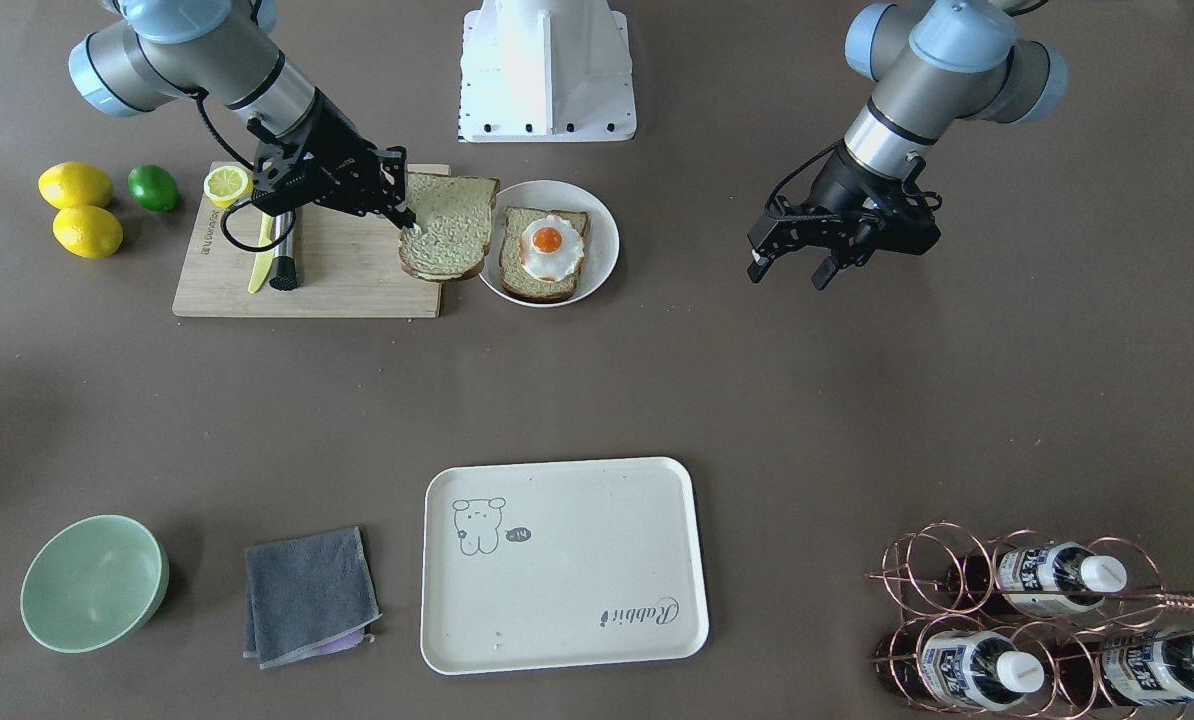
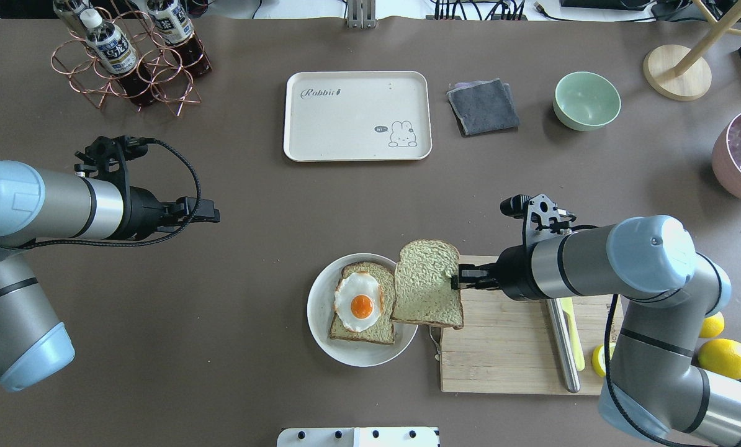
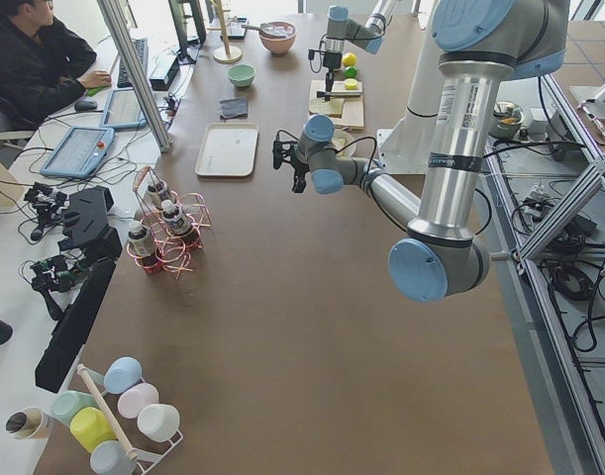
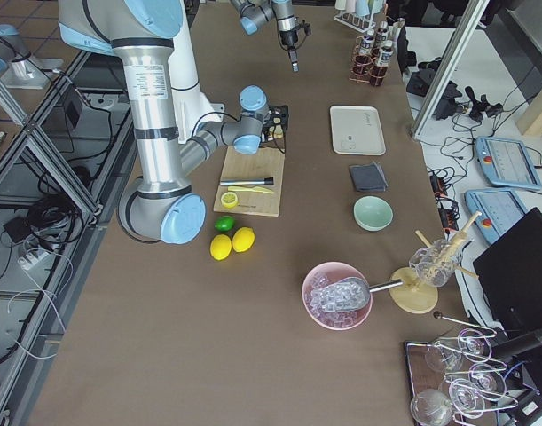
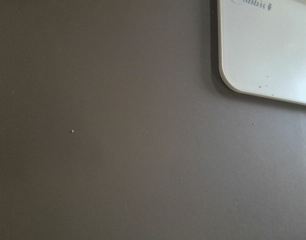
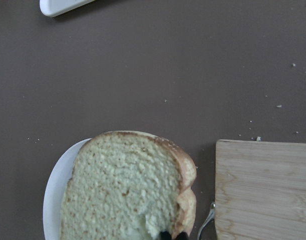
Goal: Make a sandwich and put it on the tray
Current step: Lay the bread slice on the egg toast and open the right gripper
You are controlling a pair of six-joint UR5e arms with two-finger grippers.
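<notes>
Pinches the first bread slice point(image 1: 452, 225) at its edge with the right pincer point(image 1: 407, 215), fingertips pressed together onto the pale face close to the crust. Holds that slice slightly tilted above the end of the wooden cutting board point(image 1: 347, 275), with its opposite edge reaching over the rim of the round white plate point(image 1: 605, 235). From the overhead view, overlaps one side of the plate's contents.

On the plate, flat: the second bread slice point(image 1: 522, 282), with the fried egg point(image 1: 549, 248) on top, yolk up.

Toward the operators' edge of the counter point(image 1: 657, 380), well apart from plate and board: the tray point(image 1: 577, 560), rabbit drawing and "Rabbit" script on its face, a few crumbs, no food on it.

Hangs the left pincer point(image 1: 789, 272) above bare counter, fingers spread and gripping nothing, well to the side of the plate. In its wrist view, only brown counter and one rounded tray corner.

On the board beside the right arm: a half lemon point(image 1: 228, 184) at the corner, a yellow knife point(image 1: 261, 255) and a steel-handled tool point(image 1: 285, 262) side by side. Just off the board: two lemons point(image 1: 75, 185) and a lime point(image 1: 153, 187). Near the tray: a folded grey cloth point(image 1: 309, 595), then a green bowl point(image 1: 94, 583); on the tray's other side, a copper bottle rack point(image 1: 957, 570).
</notes>
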